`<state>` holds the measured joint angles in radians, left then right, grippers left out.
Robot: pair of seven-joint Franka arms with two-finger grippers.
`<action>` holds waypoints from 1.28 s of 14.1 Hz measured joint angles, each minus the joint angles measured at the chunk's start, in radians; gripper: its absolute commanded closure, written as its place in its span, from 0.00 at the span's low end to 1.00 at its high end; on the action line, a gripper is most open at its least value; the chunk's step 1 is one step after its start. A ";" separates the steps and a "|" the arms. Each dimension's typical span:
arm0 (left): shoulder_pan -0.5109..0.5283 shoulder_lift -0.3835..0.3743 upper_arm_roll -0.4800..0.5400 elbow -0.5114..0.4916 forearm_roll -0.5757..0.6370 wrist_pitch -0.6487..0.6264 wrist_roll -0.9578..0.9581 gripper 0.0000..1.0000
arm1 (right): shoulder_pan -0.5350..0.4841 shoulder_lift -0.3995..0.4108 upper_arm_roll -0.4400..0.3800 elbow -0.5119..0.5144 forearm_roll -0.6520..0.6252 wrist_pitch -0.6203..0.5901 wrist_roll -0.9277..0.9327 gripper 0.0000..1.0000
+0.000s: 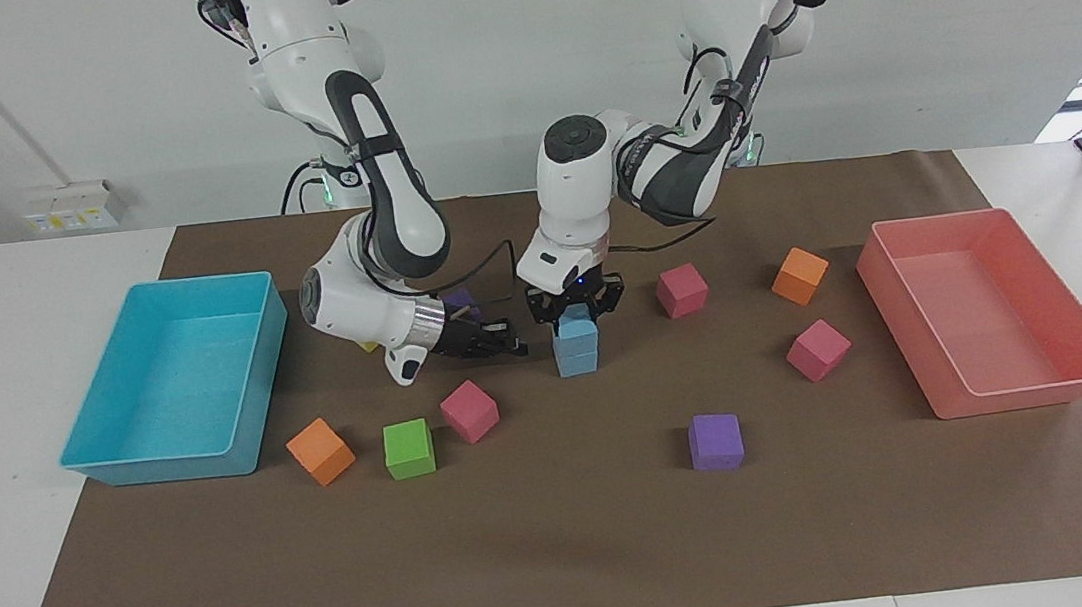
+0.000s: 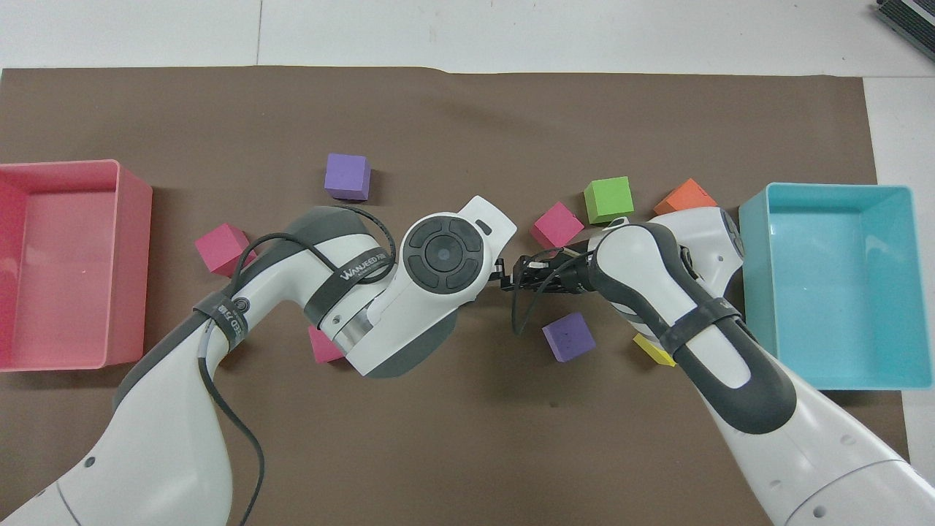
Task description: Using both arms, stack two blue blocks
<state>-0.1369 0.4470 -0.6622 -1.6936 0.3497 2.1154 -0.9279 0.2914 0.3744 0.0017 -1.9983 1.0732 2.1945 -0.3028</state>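
Two blue blocks stand stacked in the middle of the brown mat, the upper blue block (image 1: 576,327) resting on the lower blue block (image 1: 577,359). My left gripper (image 1: 577,308) comes straight down from above and is shut on the upper block, one finger on each side. My right gripper (image 1: 509,345) slants down low beside the stack toward the right arm's end, shut and holding nothing, its tip a small gap from the blocks. In the overhead view the left arm's wrist hides both blocks, and only the right gripper (image 2: 513,277) shows.
A turquoise bin (image 1: 166,468) sits at the right arm's end and a pink bin (image 1: 1023,397) at the left arm's end. Loose cubes lie around the stack: pink (image 1: 469,412), green (image 1: 409,449), orange (image 1: 320,451), purple (image 1: 715,442), pink (image 1: 818,350), orange (image 1: 800,275), pink (image 1: 681,290).
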 measured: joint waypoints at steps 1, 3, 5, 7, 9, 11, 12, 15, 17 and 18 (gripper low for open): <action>0.000 0.000 0.000 0.000 0.000 0.000 0.000 0.00 | 0.000 0.000 0.000 0.000 0.000 0.000 0.000 1.00; 0.000 0.000 0.000 0.000 0.000 -0.001 0.000 0.00 | 0.000 0.000 0.000 0.000 0.000 0.000 0.000 1.00; 0.000 0.000 0.000 0.000 0.000 -0.001 0.000 0.00 | 0.000 0.000 0.000 0.000 0.000 0.000 0.000 1.00; 0.000 0.000 0.000 0.000 0.001 -0.001 0.000 0.00 | 0.000 0.000 0.000 0.000 0.000 0.000 0.000 1.00; 0.000 0.000 -0.001 0.000 0.002 -0.001 0.000 0.00 | 0.000 0.000 0.000 0.000 0.000 0.001 0.000 1.00; 0.000 -0.004 -0.001 0.007 0.002 -0.001 0.000 0.00 | 0.000 0.000 0.000 0.000 0.000 0.002 0.000 1.00; 0.000 -0.011 -0.001 0.012 0.002 -0.006 0.000 0.00 | 0.000 0.000 -0.001 0.000 0.000 0.002 0.000 1.00; 0.000 -0.059 0.018 0.027 -0.040 -0.054 0.017 0.00 | -0.001 0.000 -0.002 0.002 0.000 0.002 0.000 1.00; -0.003 -0.128 0.084 0.028 -0.153 -0.107 0.134 0.00 | -0.004 -0.005 -0.003 0.006 0.000 0.002 0.000 1.00; -0.005 -0.165 0.128 0.028 -0.208 -0.146 0.210 0.00 | -0.006 -0.011 -0.003 0.007 0.000 0.002 0.000 1.00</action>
<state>-0.1417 0.2818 -0.5347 -1.6654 0.1421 1.9690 -0.7178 0.2851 0.3630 -0.0013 -1.9911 1.0732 2.1968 -0.3028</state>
